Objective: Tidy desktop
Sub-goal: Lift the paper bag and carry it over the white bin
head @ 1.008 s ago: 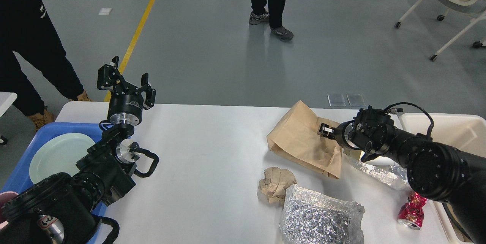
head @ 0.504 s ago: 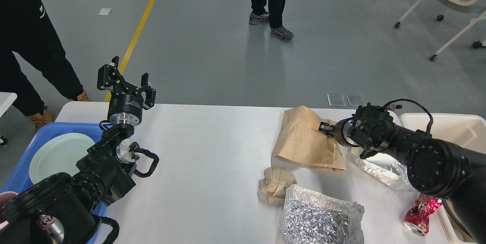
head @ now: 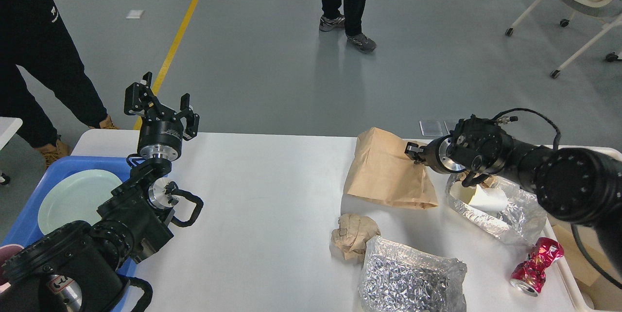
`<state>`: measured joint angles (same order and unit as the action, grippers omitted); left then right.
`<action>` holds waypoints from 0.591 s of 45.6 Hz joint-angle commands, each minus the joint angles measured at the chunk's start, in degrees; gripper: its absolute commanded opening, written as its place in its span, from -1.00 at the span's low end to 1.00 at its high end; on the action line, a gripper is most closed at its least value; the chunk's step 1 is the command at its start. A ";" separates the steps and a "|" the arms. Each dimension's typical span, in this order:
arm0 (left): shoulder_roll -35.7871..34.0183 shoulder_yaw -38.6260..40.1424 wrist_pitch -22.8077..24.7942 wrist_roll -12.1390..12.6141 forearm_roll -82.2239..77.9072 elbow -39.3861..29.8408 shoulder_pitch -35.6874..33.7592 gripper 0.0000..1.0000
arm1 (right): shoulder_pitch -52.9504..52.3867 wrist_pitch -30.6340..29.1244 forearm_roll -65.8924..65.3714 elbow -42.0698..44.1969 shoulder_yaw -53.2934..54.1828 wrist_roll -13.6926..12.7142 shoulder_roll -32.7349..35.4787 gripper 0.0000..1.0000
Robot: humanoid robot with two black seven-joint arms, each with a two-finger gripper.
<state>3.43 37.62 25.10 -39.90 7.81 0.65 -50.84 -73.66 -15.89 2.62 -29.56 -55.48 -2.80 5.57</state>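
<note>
White and matte, the large rectangular counter point(head: 272, 195) with rounded corners fills the lower centre of the frame, from the blue plastic tray point(head: 29, 219) at lower left to the cream-white bin point(head: 583, 297) at lower right.

My right gripper point(head: 412, 150) is at centre right, just above the counter's far edge. Its jaws are closed on the upper right corner of a tan brown paper bag point(head: 386, 173), which hangs from that corner, with its lower edge touching or just clear of the counter; I cannot tell which.

My left gripper point(head: 160, 103) points level and away from me at upper left, over the counter's far left corner. Its jaws are spread wide and hold nothing.

Items on the counter, right half:
- A crumpled brown paper ball point(head: 354, 234), just below the bag.
- A crinkled silver foil pouch point(head: 410, 280), touching the ball's lower right side and running off the bottom edge of the frame.
- A second, open silver foil wrapper point(head: 515, 215), right of the bag, with a white scrap point(head: 488, 199) inside it.
- A crushed red metal can point(head: 534, 266), lying on its side near the counter's right edge, just below that wrapper.

In the blue tray, a pale green round plate point(head: 73, 198) lies flat, partly covered by my left arm.
</note>
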 commanded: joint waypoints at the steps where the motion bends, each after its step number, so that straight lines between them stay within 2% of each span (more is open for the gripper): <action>1: 0.00 0.00 0.03 0.00 0.01 0.05 -0.05 0.93 | -9.46 -0.19 0.01 -9.62 1.08 -0.01 6.01 -1.00; 6: 0.00 0.00 0.03 0.00 0.01 -0.04 0.04 0.93 | -18.52 -1.94 0.01 -17.10 0.99 -0.01 11.55 -1.00; 10: 0.00 0.00 -0.05 0.00 0.01 -0.04 0.04 0.93 | -25.02 -5.72 -0.16 -20.62 0.55 -0.01 15.16 -1.00; 19: 0.00 0.00 0.03 0.00 0.01 -0.04 0.04 0.93 | -38.47 -17.32 -0.25 -21.33 0.38 -0.01 21.84 -1.00; 27: 0.00 0.00 -0.05 0.00 0.01 -0.04 0.04 0.93 | -46.21 -22.86 -0.86 -21.24 0.20 -0.10 25.19 -1.00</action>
<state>3.43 37.62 25.05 -39.90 7.84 0.64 -50.81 -115.66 -35.66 2.07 -50.92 -55.12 -2.81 29.00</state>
